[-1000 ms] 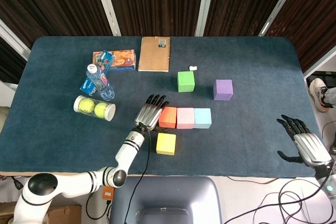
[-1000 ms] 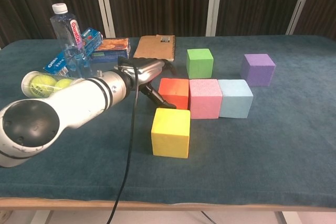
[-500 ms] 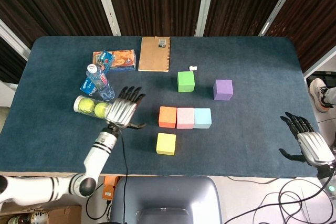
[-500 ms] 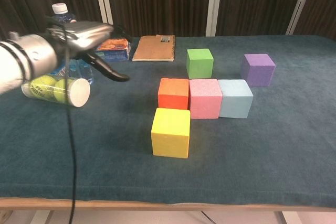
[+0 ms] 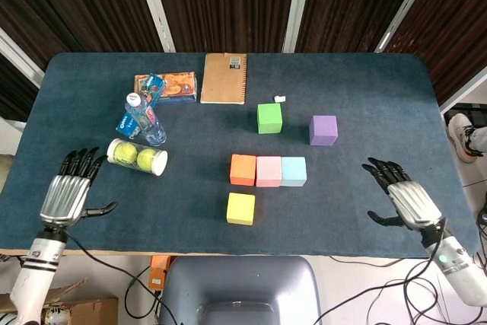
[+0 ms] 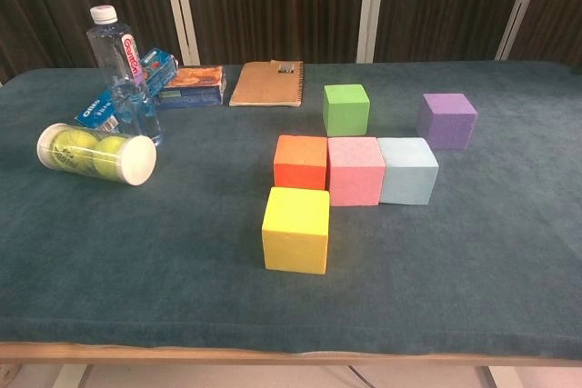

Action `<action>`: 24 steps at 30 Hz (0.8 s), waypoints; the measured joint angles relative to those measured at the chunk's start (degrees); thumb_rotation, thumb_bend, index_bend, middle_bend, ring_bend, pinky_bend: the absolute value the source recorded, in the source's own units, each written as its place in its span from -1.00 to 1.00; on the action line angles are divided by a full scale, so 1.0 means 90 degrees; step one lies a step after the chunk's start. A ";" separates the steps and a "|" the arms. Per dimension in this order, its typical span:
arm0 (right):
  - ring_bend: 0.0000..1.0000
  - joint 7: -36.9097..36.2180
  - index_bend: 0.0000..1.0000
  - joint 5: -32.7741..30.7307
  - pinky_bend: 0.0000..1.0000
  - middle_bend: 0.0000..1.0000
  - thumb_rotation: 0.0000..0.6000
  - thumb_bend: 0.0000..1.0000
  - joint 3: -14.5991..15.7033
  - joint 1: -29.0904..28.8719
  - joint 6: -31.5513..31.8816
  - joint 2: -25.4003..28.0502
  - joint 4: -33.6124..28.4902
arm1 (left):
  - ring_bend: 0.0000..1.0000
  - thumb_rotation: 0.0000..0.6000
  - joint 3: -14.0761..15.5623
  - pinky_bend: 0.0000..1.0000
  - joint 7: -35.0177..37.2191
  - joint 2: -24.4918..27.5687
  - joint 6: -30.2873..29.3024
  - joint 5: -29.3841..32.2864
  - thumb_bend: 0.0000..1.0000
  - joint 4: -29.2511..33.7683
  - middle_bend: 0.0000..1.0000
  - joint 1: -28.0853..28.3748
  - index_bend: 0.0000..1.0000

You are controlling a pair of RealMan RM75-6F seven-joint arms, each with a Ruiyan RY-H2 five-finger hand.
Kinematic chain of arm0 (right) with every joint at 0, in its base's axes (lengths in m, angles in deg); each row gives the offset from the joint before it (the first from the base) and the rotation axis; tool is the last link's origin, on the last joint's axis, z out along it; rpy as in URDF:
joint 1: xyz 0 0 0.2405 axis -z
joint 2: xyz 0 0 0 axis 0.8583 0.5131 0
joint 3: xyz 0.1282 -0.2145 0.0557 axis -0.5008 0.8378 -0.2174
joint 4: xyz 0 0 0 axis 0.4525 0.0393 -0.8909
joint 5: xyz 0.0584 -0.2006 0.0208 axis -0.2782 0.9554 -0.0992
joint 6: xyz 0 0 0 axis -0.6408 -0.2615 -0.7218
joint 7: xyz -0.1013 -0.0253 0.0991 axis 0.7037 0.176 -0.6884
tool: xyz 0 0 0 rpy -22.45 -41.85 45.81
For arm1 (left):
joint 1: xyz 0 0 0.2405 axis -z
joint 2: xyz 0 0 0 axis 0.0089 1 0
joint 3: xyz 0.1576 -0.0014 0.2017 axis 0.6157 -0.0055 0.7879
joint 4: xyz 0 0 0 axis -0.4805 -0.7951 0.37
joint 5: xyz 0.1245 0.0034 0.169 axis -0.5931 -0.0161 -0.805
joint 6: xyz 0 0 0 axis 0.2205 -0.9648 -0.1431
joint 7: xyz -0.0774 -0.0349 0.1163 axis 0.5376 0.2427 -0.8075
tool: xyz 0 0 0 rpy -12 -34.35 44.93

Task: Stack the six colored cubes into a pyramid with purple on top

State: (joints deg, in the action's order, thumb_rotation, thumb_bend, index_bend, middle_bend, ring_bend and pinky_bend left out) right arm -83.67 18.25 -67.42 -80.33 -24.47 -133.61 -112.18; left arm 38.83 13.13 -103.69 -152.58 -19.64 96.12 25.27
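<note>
fingers on both hands were spread and held nothing: left hand (image 5: 65, 195) sat at the near left table edge, right hand (image 5: 405, 202) at the near right, both well apart from the cubes. neither showed in the chest view. base row looked done: orange cube (image 5: 243, 170), pink cube (image 5: 268, 171) and light blue cube (image 5: 294, 171) sat touching in a line. yellow cube (image 5: 240, 208) lay just in front of the orange one, green cube (image 5: 269, 118) and purple cube (image 5: 323, 130) behind the row, all three on the table (image 5: 365, 89). nothing stacked yet. left, by my read: yellow and green onto the row as second tier, then purple on top.
</note>
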 measured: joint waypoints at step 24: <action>-1.00 0.6111 -0.67 -0.5769 -1.00 -1.00 1.00 -0.62 -0.0945 -0.2855 -0.0051 -0.1801 -0.2715 | -1.00 0.56 0.0007 -0.83 0.1488 0.0191 -0.0419 -0.0988 -0.72 -0.1319 -0.91 -0.1119 -0.70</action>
State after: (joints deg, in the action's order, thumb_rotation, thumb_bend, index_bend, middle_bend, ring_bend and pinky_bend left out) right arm -28.67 -33.68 -75.93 -106.03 -24.94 -149.82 -136.61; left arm 38.90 26.52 -101.97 -156.35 -28.54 84.24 15.20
